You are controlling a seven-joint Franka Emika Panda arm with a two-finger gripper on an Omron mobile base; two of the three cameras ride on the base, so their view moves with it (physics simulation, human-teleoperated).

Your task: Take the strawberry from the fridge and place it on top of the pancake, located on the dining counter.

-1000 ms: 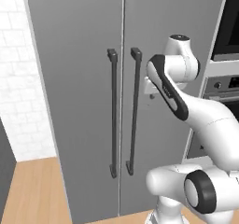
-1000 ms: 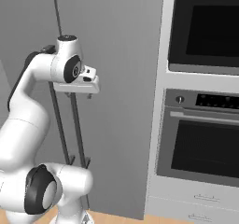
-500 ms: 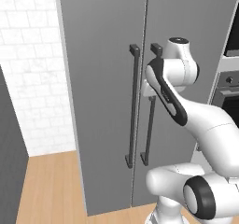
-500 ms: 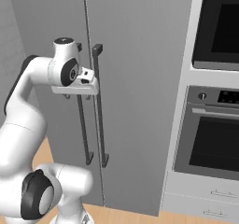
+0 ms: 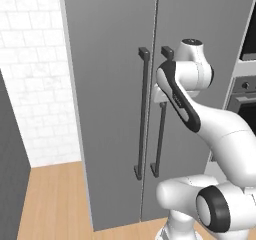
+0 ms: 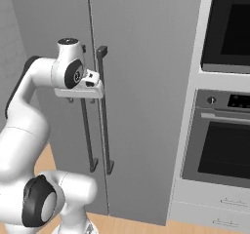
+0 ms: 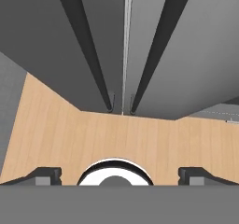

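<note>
The fridge [image 5: 110,84] stands right in front of me, a tall grey cabinet with both doors shut. Its two dark bar handles [image 5: 143,114] run side by side along the centre seam. My gripper [image 6: 82,99] hangs just in front of the handles at about their upper third and points down. In the hand view the gripper [image 7: 119,175] is open, its fingertips [image 7: 44,174] far apart with nothing between them, and both handles [image 7: 91,55] end above the floor. The strawberry is hidden behind the shut doors. The pancake and the dining counter are out of view.
A black built-in oven [image 6: 224,150] sits in a white cabinet right of the fridge, with a second dark unit [image 6: 229,28] above it and a drawer [image 6: 215,213] below. A white brick wall [image 5: 35,84] and wood floor [image 5: 55,199] lie left of the fridge.
The whole scene has slid to the right in both base views, so the cameras moved with the base. The arm keeps the same pose in front of the handles.
</note>
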